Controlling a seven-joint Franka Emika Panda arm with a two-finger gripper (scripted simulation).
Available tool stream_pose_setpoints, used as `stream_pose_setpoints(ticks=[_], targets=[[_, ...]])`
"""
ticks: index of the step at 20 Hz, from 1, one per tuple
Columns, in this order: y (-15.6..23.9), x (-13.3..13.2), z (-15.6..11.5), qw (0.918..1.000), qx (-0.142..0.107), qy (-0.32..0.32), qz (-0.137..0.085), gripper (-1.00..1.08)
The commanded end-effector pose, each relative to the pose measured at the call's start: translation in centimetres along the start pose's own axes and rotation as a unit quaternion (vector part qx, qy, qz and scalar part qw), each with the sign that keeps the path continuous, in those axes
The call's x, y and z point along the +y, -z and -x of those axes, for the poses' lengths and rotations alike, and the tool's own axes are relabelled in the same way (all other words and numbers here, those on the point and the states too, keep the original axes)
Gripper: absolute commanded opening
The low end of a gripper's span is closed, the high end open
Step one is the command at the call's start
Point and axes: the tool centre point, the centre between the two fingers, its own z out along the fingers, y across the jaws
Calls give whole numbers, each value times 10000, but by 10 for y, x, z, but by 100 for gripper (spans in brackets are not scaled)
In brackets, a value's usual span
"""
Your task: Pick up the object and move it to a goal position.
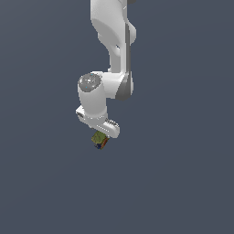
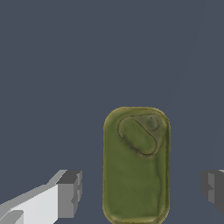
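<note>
The object (image 1: 98,139) is a small olive-green can with orange-red and dark blue patches. In the exterior view it sits just under my hand, near the picture's middle. In the wrist view I see its olive-green top (image 2: 136,166) with an oval pull-tab mark. My gripper (image 2: 140,192) is open, with the object between the jaws. One grey fingertip (image 2: 69,194) stands on one side and the other (image 2: 213,188) on the opposite side. A visible gap separates each from the can. In the exterior view my gripper (image 1: 104,135) is low over the object and its fingers are mostly hidden.
The surface all around is plain dark blue-grey (image 1: 183,183). No other object or marker shows in either view. My white arm (image 1: 112,55) comes down from the top of the exterior view.
</note>
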Motion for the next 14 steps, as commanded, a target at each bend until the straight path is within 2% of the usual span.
stream_pose_setpoints(ticks=[1, 6, 14], targets=[[0, 0, 0, 10000, 0, 0, 0, 100], [-10, 0, 0, 10000, 0, -7, 0, 100], [-46, 1, 1, 10000, 2, -31, 0, 100]])
